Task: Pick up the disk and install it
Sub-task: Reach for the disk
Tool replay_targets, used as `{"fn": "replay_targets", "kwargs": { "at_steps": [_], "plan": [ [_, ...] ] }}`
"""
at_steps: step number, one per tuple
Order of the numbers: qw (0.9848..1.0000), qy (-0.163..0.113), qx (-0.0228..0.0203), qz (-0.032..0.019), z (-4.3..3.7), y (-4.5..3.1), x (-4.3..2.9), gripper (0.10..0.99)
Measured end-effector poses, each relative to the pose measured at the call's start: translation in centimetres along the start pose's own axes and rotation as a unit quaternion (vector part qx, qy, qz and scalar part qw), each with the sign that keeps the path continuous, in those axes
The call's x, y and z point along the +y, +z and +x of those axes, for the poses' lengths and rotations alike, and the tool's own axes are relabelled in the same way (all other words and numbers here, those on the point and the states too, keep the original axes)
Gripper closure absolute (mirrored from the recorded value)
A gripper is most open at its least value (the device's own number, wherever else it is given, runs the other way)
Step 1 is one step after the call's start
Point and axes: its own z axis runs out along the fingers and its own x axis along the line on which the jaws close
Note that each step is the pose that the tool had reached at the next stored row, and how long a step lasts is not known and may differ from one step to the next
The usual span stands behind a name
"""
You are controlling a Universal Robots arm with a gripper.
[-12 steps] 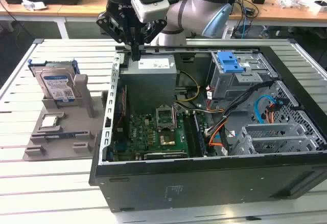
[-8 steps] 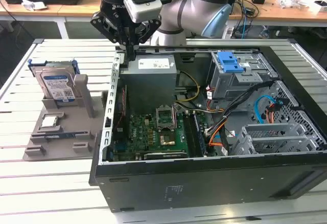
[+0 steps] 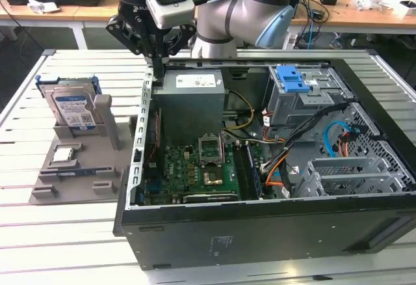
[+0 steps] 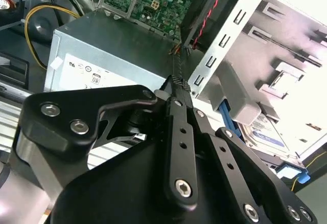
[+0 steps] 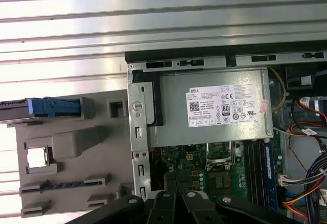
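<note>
Hanging over the edge of the open computer case [image 3: 260, 236], next to the grey power supply box [image 3: 192, 99], the gripper [image 3: 156, 70] has its jaws together and holds nothing. The disk [image 3: 75, 110] stands up in the grey holder [image 3: 78, 168] on the desk [image 3: 39, 233], probably so it is easy to grab. Inside the case sit a green board [image 3: 195, 168] and a drive cage [image 3: 305, 106].

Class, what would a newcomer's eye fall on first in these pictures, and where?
The open case, its green board bared, dominates the exterior view's middle. The tool hangs over the case's edge by the power supply. The disk stands in a grey holder at that view's left.
</note>
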Motion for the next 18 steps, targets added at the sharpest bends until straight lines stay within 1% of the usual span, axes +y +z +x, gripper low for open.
{"fn": "replay_targets", "kwargs": {
  "at_steps": [11,18],
  "plan": [
    [1.0000,0.000,0.0000,0.0000,1.41,-0.04,-0.11,0.984],
    [1.0000,0.000,0.0000,0.0000,2.15,-0.06,-0.16,0.984]
  ]
}}
